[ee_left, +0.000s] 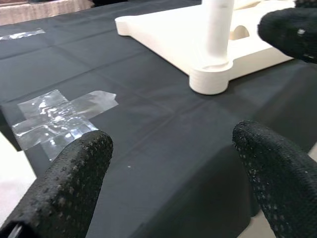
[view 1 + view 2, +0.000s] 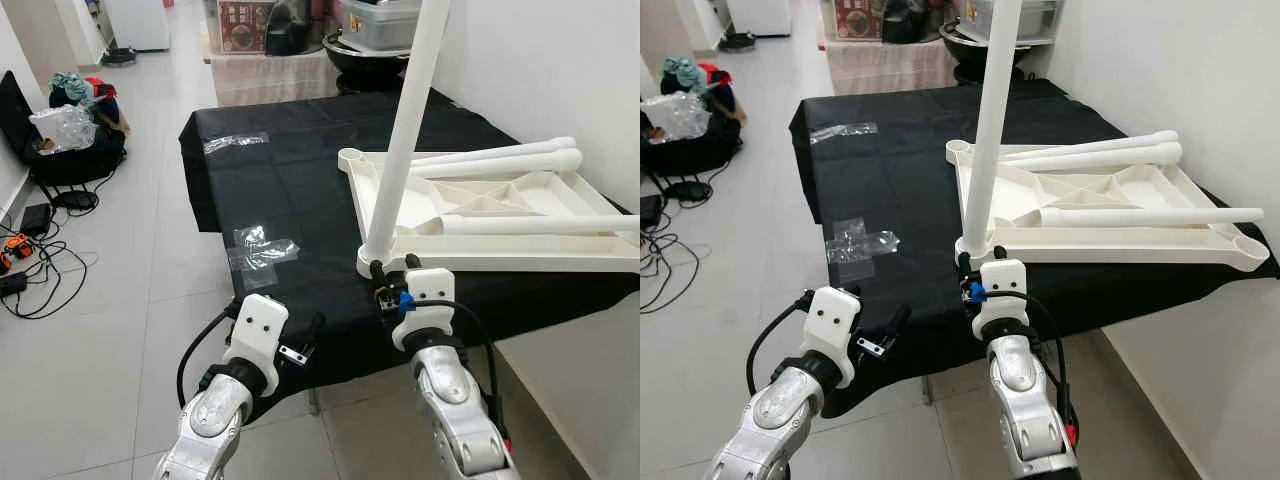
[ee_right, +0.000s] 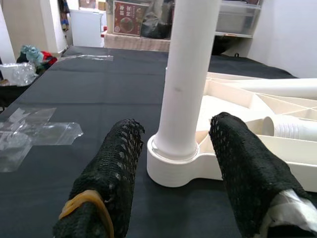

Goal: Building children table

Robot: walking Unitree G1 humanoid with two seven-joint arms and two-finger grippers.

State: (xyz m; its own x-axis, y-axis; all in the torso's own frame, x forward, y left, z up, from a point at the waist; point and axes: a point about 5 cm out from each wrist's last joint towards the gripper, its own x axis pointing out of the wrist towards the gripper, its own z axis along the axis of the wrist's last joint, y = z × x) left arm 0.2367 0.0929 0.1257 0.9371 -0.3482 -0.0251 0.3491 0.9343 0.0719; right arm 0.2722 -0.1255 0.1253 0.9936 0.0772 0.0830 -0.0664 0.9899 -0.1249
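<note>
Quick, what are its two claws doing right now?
Left gripper: open, holding nothing, above the black cloth.
Right gripper: open, fingers either side of the upright leg, not gripping.

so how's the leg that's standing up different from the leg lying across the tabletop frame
The standing leg is upright, its foot seated in the corner socket of the upturned tabletop; the lying leg rests loose and horizontal across the frame. The right gripper is open just before the standing leg's base; no gripper is near the lying leg. Both are plain white tubes.

White table leg point(image 2: 405, 140) — cream tabletop point(image 2: 520, 215); black cloth point(image 2: 290, 190).
</note>
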